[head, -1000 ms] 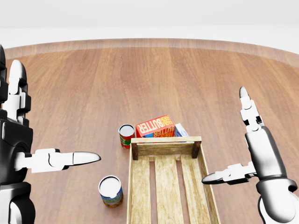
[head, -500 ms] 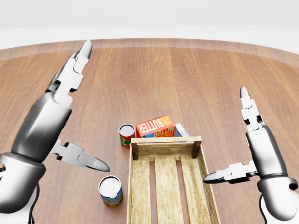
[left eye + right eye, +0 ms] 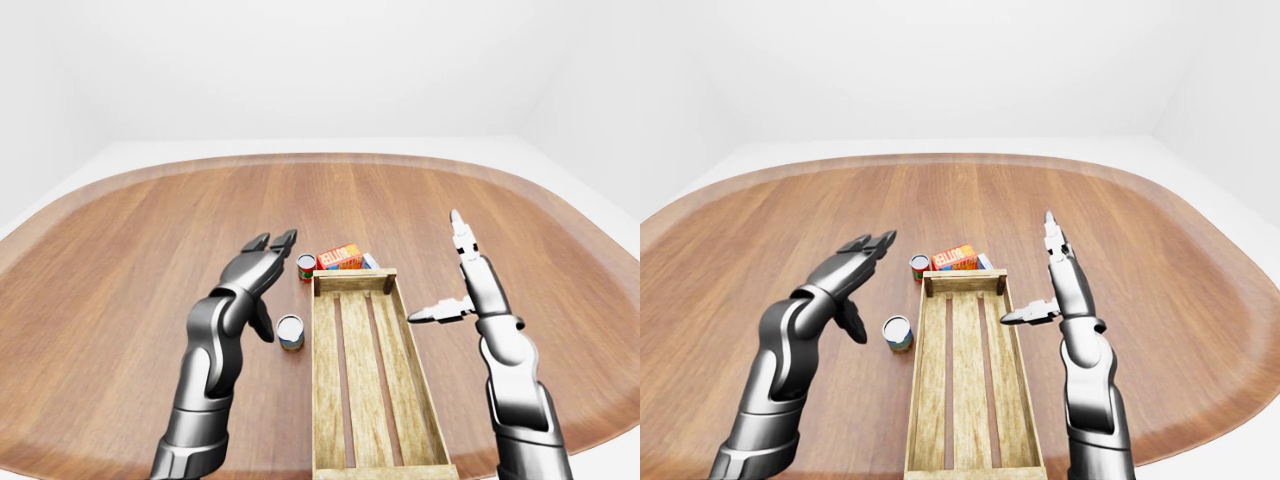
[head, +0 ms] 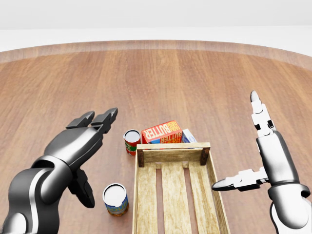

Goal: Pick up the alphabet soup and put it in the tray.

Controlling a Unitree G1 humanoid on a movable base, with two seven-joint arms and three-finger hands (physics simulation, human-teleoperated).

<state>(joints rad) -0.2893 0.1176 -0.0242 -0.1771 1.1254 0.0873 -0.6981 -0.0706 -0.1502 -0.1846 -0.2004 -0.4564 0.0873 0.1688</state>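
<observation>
Standing just right of the left hand [image 4: 80, 141], whose fingers are being held spread and empty, what is possibly the alphabet soup [image 4: 116, 199] is being left untouched, beside the tray [image 4: 146, 204].

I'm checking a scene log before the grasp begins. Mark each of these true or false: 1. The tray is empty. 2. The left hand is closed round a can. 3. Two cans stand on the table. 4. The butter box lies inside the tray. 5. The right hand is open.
1. True: the wooden tray holds nothing.
2. False: the left hand is open above the table, holding nothing.
3. True: a red-labelled can stands by the tray's top left corner in the head view, and another can stands left of the tray.
4. False: the butter box lies on the table beyond the tray's top end.
5. True: the right hand has its fingers spread, empty.
</observation>
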